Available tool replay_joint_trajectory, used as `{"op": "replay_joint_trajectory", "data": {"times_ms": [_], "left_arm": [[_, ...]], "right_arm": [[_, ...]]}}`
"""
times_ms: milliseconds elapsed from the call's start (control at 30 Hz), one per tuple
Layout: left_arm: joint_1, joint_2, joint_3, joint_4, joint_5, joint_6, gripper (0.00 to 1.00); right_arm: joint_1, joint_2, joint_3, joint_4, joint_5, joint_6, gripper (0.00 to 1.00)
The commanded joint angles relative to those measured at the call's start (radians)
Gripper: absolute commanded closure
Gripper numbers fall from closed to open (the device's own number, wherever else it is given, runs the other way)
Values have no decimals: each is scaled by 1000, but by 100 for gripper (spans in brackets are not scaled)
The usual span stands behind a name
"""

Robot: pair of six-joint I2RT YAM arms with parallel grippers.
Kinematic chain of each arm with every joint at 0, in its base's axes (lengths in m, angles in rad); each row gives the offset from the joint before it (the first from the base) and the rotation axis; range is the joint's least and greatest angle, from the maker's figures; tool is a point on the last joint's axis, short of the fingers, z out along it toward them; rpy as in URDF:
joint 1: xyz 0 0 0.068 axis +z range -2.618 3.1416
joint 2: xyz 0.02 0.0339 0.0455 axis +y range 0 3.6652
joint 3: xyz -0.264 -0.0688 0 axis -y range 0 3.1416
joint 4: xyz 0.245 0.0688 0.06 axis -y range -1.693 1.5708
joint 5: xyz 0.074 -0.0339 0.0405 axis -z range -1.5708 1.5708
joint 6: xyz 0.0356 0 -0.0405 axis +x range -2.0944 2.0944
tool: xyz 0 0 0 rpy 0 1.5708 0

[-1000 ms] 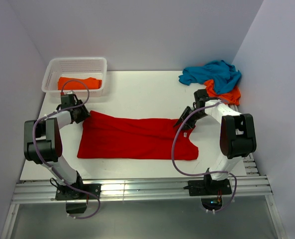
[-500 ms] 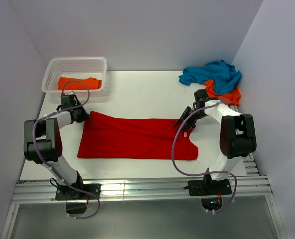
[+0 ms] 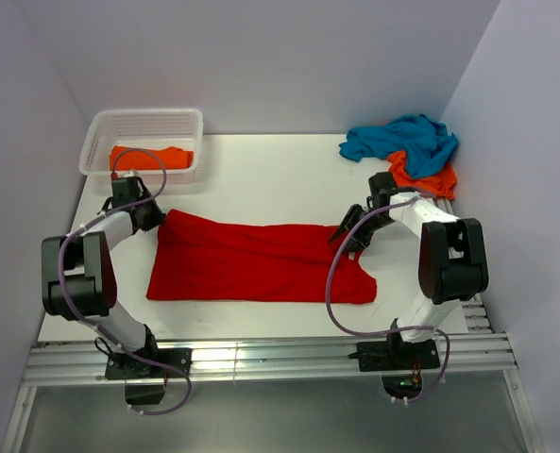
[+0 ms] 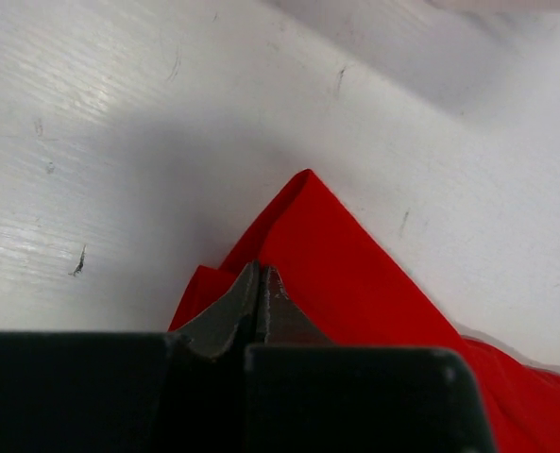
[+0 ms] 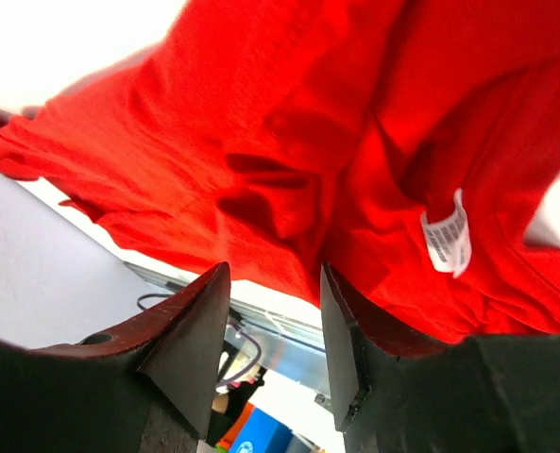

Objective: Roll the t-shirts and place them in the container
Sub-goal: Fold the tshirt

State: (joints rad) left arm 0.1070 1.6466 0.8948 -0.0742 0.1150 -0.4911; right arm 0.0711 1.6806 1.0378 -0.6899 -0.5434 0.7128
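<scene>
One t-shirt corner in left tool

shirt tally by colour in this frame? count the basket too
Red t-shirt: 1
Orange t-shirts: 2
Teal t-shirt: 1
White basket: 1
Total: 5

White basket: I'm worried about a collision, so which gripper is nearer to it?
Left. The left gripper sits just in front of the basket, pinching the red t-shirt at its far corner. The right gripper is across the table at the shirt's other end, open.
</scene>
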Motion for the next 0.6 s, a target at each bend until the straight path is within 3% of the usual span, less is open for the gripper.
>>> {"op": "replay_joint_trajectory", "data": {"times_ms": [0,467,567], "left_arm": [[0,-79,36,-4,-18,-9,100],[11,-166,42,-36,-2,-20,100],[13,-159,55,-39,12,-27,100]], "right_arm": [[-8,-73,-31,18,7,-39,49],[24,-82,-94,112,25,-162,49],[25,-149,-134,186,36,-206,49]]}}
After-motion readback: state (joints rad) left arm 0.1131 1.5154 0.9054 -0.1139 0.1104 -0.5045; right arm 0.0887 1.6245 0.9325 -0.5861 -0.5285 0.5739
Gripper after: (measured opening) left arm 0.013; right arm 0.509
